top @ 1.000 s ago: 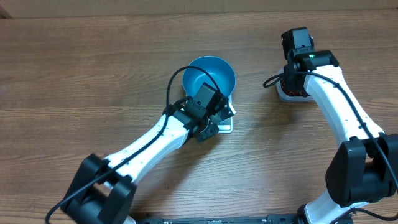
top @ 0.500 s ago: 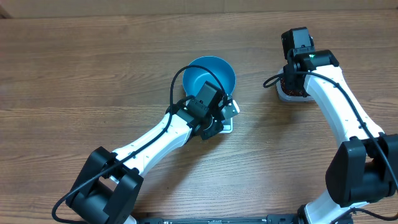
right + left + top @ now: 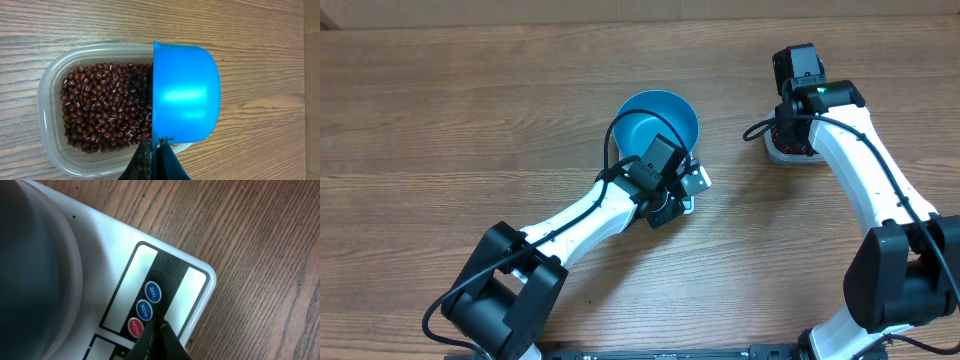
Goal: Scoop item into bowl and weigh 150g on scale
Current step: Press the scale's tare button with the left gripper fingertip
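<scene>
**entry: scale set-up, before the first scoop**

step in hand: the scale (image 3: 120, 230) is judged to be at the switching-on or zeroing stage. the left gripper (image 3: 161, 328) is pressed together to a single point and is poised at the button row, nearest the red on/off button (image 3: 135, 327). whether the button is touched cannot be told.

location: the bowl (image 3: 657, 122) is seated on the scale near the middle of the table (image 3: 470, 120). no beans are seen in it. the beans (image 3: 100, 107) are kept in the clear tub (image 3: 50, 75), well apart at the right.

right gripper (image 3: 155, 150): pinched on the handle end of the blue scoop (image 3: 185, 95), which is held over the tub's edge.

orientation: the scale's button edge is turned away from the bowl, toward the left arm's side. the button row runs diagonally in the wrist view, up to the tare button (image 3: 153, 292).

next move: a short, square press is called for, without the bowl being nudged.
</scene>
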Motion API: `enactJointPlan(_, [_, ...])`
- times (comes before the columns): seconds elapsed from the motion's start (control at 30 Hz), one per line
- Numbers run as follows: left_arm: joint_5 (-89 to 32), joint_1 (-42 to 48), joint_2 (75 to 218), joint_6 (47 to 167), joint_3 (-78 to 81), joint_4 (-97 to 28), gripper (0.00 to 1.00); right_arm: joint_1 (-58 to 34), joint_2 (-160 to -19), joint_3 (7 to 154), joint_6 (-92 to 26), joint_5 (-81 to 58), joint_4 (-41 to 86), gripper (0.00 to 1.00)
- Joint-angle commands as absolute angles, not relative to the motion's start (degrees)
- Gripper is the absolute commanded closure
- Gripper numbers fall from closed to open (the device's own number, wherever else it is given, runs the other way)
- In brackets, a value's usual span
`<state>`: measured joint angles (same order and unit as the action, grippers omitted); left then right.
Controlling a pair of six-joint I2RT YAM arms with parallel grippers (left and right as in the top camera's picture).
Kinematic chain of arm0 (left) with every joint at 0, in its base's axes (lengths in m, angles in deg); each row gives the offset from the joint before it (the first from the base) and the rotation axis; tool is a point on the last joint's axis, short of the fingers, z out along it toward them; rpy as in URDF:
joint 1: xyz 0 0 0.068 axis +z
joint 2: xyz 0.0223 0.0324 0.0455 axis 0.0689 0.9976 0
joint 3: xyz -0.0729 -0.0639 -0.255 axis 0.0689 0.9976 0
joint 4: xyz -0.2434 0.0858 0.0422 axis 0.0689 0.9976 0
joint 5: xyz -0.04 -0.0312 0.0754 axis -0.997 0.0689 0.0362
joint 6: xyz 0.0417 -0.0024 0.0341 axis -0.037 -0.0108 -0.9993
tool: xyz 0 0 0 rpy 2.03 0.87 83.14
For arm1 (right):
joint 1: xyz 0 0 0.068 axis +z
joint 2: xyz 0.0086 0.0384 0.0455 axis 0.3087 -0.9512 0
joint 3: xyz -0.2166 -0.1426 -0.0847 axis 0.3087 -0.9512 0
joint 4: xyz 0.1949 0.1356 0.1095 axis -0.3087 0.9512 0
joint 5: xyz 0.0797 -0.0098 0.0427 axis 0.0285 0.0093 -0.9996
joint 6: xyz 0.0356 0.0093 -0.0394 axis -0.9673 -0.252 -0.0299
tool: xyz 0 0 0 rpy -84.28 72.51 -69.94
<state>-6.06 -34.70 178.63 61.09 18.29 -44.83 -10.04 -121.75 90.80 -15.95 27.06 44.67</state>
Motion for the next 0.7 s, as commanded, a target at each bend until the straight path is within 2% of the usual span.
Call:
enactJointPlan(0.0, [-5.6, -35.1, 179.1, 60.1, 18.5, -45.4, 0.96, -10.3, -121.6, 92.2, -15.9, 27.3, 44.3, 0.96])
enactJointPlan(0.67, [-1.8, -35.1, 180.5, 63.1, 18.5, -47.8, 0.96, -10.3, -121.6, 92.2, -15.9, 27.3, 44.5, 0.96])
